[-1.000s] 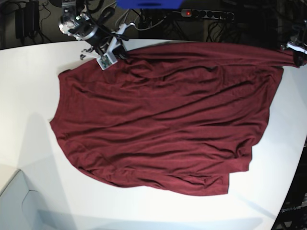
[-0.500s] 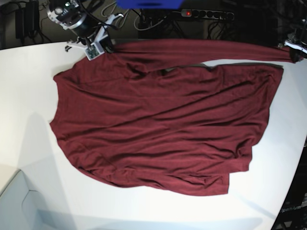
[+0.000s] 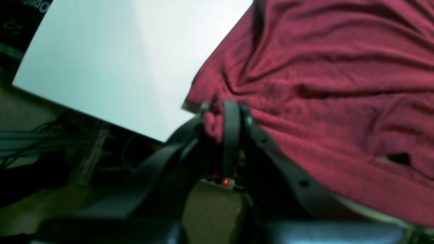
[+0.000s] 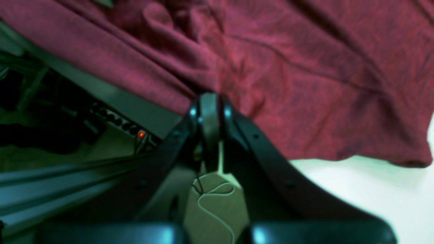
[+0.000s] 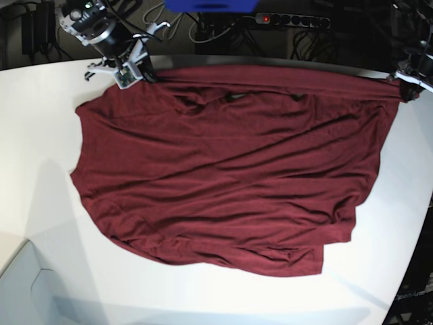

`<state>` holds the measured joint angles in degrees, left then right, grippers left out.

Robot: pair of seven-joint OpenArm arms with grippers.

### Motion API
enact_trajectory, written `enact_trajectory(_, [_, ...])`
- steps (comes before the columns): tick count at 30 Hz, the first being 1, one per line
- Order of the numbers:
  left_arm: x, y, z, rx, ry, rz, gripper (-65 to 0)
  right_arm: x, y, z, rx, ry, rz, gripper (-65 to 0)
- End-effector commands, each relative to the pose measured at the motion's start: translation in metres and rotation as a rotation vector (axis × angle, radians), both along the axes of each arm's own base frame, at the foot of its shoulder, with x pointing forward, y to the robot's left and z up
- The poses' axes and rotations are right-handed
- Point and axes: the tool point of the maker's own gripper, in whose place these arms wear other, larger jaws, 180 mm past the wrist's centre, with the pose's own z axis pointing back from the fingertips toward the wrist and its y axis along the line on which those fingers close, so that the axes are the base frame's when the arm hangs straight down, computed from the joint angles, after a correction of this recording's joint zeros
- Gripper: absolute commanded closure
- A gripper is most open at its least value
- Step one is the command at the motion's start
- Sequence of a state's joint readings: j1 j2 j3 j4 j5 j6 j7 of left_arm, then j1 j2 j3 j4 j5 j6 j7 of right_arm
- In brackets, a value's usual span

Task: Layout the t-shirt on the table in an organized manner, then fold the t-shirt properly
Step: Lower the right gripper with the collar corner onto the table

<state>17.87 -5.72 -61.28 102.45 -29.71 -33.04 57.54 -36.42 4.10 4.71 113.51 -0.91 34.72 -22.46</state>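
Observation:
The dark maroon t-shirt [image 5: 230,162] lies spread and wrinkled over the white table [image 5: 40,135], its far edge pulled into a taut line along the table's back edge. My right gripper [image 5: 144,73] is at the back left, shut on that edge; the right wrist view shows its jaws [image 4: 210,105] pinched together on the t-shirt [image 4: 305,74]. My left gripper [image 5: 404,88] is at the back right corner, shut on a bunched bit of cloth. In the left wrist view the gripper [image 3: 225,117] sits at the table's edge [image 3: 118,61] with the t-shirt [image 3: 339,84] held.
Behind the table lie a black power strip [image 5: 291,20] with a red light, cables and a blue object [image 5: 210,5]. The table edge curves in at the right [image 5: 416,223]. A pale grey surface [image 5: 27,291] sits at the front left corner.
My right gripper has drawn back and to the left with the cloth. The shirt's far edge has stretched straighter along the table's back edge. The left gripper has come down a little.

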Motion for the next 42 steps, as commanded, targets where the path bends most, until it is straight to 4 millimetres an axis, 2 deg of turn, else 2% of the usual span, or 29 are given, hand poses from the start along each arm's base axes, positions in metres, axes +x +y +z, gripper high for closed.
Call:
enact_trajectory(1, [0.012,0.005,0.016,0.024,-0.06,-0.004,-0.1,0.009,0.003,0.013,0.021,-0.051,0.005,0.0])
enact_trajectory(7, [0.029,0.018,0.01,0.043,-0.046,0.026,-0.1,0.023,0.001,0.019,0.013,-0.085,0.005,0.0])
enact_trajectory(11, [0.032,0.022,0.007,0.055,-0.029,0.036,-0.1,0.026,0.0,0.02,0.012,-0.092,0.004,0.0])
enact_trajectory(15, [0.03,0.022,-0.002,0.03,-0.015,0.043,-0.1,0.039,0.0,0.027,0.012,-0.128,0.003,0.0])
enact_trajectory(24, [0.034,0.023,0.0,0.033,-0.022,0.045,-0.1,0.082,-0.002,0.043,-0.026,-0.196,0.004,0.0])
enact_trajectory(28, [0.043,0.022,0.005,0.03,-0.047,0.045,-0.1,0.103,-0.001,0.037,-0.053,-0.172,0.014,0.0])
enact_trajectory(34, [0.052,0.017,0.006,0.017,-0.063,0.041,-0.1,0.119,0.005,0.026,-0.046,-0.15,0.032,0.0])
enact_trajectory(38, [0.055,0.01,-0.011,0.015,0.0,0.006,-0.1,0.125,0.011,0.016,-0.038,-0.126,0.046,0.0])
enact_trajectory(42, [0.049,0.01,-0.024,0.023,0.056,0.009,-0.1,0.131,0.01,0.012,-0.036,-0.118,0.043,0.0])
